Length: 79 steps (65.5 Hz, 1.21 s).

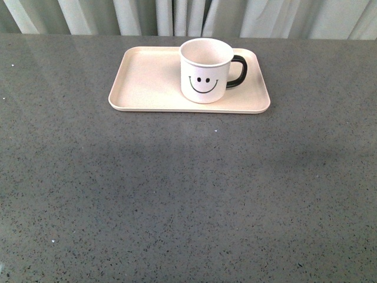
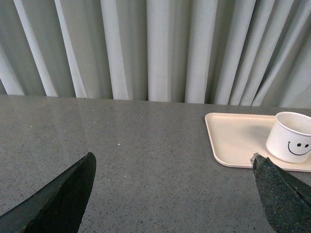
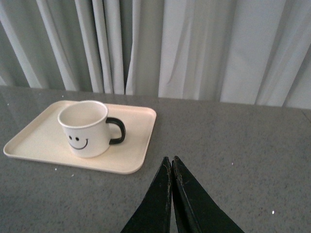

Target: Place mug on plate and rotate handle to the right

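Note:
The white mug [image 1: 205, 71] with a black smiley face stands upright on the right half of the cream-pink plate [image 1: 147, 82]. Its black handle [image 1: 238, 72] points right. Neither gripper shows in the front view. In the left wrist view my left gripper [image 2: 172, 162] is open and empty over bare table, with the plate [image 2: 233, 136] and mug [image 2: 290, 137] off beside one fingertip. In the right wrist view my right gripper [image 3: 171, 159] is shut and empty, short of the plate's [image 3: 136, 141] near corner; the mug [image 3: 85, 128] and handle [image 3: 117, 131] stand beyond.
The plate lies at the far middle of a dark grey speckled table [image 1: 188, 194]. Pale curtains [image 1: 188, 16] hang right behind the table's far edge.

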Available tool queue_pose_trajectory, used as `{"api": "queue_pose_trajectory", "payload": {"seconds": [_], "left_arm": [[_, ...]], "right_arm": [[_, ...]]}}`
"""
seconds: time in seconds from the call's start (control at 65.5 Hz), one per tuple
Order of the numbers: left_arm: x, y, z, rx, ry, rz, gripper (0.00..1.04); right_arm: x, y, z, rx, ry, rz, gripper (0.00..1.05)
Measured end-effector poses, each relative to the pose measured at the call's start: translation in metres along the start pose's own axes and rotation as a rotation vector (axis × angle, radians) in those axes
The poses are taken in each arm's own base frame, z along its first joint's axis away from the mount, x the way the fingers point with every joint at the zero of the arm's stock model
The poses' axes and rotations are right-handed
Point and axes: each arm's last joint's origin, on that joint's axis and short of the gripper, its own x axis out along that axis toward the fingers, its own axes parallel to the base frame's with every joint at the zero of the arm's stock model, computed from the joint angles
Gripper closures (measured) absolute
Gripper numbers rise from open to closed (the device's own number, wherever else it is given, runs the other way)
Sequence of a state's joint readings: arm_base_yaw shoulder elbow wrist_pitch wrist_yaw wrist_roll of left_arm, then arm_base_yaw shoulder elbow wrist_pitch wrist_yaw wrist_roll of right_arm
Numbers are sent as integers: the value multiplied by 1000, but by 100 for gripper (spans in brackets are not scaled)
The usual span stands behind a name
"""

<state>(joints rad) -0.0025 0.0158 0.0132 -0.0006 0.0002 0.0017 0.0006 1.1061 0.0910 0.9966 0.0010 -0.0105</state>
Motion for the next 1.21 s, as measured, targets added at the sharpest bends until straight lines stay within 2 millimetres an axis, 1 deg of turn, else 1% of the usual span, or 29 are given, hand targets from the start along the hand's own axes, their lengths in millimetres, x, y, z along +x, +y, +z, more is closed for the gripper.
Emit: {"api": "queue_pose_trajectory", "payload": {"seconds": [0.092,0.366,0.641,1.206], "left_arm": [[0,0,0,0,0,0,9],[0,0,0,0,0,0,9],[0,0,0,0,0,0,9],[0,0,0,0,0,0,9]], "right_arm": [[-11,0,0,0,-1,1,103],[-30,0,1,0,-3,1,103],[-44,0,8,0,-27,0,103],[-63,0,11,0,-39,0,103]]}}
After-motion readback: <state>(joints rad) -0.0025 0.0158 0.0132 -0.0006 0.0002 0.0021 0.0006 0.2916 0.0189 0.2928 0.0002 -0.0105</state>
